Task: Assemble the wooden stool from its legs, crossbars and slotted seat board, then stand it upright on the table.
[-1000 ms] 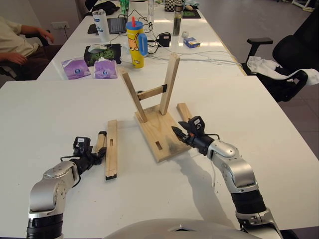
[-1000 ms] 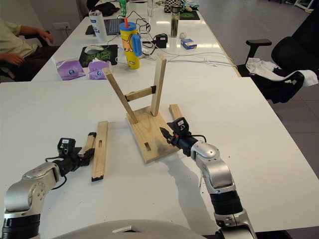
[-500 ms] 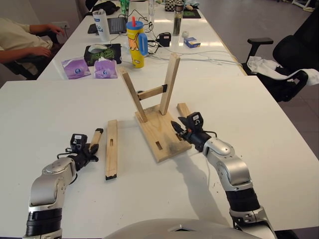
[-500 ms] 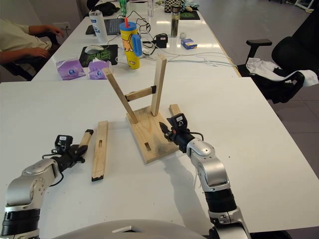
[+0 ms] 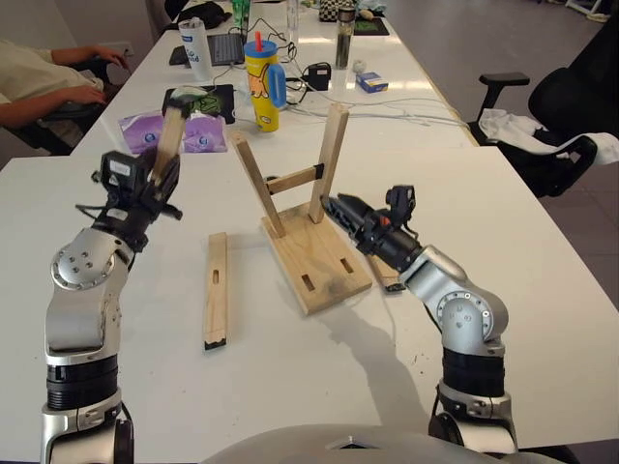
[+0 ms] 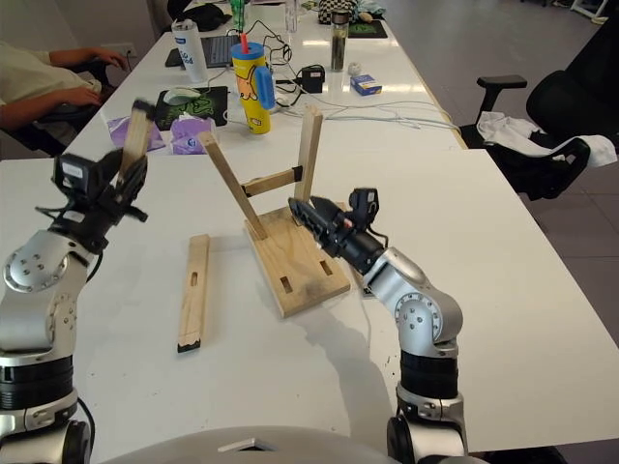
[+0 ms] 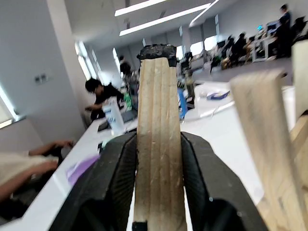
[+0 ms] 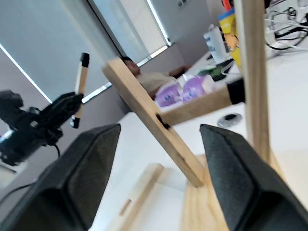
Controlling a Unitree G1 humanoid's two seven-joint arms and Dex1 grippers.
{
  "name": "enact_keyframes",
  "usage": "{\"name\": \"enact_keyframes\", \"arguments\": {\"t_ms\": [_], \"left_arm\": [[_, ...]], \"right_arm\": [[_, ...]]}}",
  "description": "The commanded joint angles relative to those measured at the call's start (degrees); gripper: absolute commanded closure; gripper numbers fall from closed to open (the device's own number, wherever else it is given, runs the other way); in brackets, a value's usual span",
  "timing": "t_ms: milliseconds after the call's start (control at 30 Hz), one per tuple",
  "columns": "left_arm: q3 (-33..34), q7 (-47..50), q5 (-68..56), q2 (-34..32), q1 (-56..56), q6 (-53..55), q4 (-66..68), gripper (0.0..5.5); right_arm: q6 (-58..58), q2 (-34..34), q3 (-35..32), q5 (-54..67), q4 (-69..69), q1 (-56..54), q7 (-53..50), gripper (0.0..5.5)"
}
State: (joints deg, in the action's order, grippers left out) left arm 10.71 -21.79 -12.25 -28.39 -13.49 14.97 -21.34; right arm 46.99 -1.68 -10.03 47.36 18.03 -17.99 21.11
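Left gripper [image 5: 161, 176] is raised off the table [image 5: 542, 242], at about 10 o'clock from the seat board [image 5: 314, 259] and well apart from it. It is clamped on a short crossbar [image 5: 171, 135]. The crossbar stands nearly upright with its dark-tipped end on top, and the left wrist view has both black fingers [image 7: 115, 168] pressed against its sides. Below that, a flat leg [image 5: 216, 288] lies on the table at 9 o'clock from the board, near it but not touching, slot facing up, long axis running 12 to 6. The board lies flat near table centre with two open slots on its near half. Two standing legs [image 5: 259, 188] rise from its far half, leaning apart toward the top and joined by a fitted crossbar [image 5: 292, 180]. Right gripper [image 5: 334, 205] comes in from 4 o'clock, high over the board, tips well above the foot of the right-hand standing leg. Its fingers [image 8: 86, 178] are spread with nothing between them; I cannot tell whether a tip touches the leg. A wood strip [image 5: 387, 278] lies just beside the board's edge at 4 o'clock, partly hidden under the right arm. On the next table, at 12 o'clock, stands a yellow cup [image 5: 263, 82], with purple packs [image 5: 147, 132] at 11 o'clock.
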Motion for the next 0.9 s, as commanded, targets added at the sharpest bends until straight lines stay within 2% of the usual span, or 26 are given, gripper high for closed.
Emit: {"name": "enact_keyframes", "arguments": {"t_ms": [33,200,433,500,900], "left_arm": [[-9.51,-2.6,2.66,2.4,-3.71,-2.66,-1.33,4.21],[-18.26,-3.8,5.12,6.62,-3.58,-4.54,0.95,4.21],[-23.91,-3.85,8.02,9.96,-2.83,-5.97,2.82,4.21],[-24.35,-3.54,9.18,9.92,-2.52,-5.94,2.96,4.21],[-24.01,-3.93,8.85,11.12,-1.19,-4.04,1.98,4.21]], "right_arm": [[2.93,0.65,-3.34,7.65,-0.04,-5.04,-4.72,2.46],[3.33,1.31,-5.09,13.98,-2.22,-7.98,-7.8,2.46],[2.5,1.25,-5.17,16.6,-4.9,-9.28,-10.6,2.46],[2.43,1.27,-5.25,17.34,-4.97,-9.23,-11.45,2.66],[2.33,0.38,-5.05,21.64,-3.9,-7.5,-14.45,4.69]]}}
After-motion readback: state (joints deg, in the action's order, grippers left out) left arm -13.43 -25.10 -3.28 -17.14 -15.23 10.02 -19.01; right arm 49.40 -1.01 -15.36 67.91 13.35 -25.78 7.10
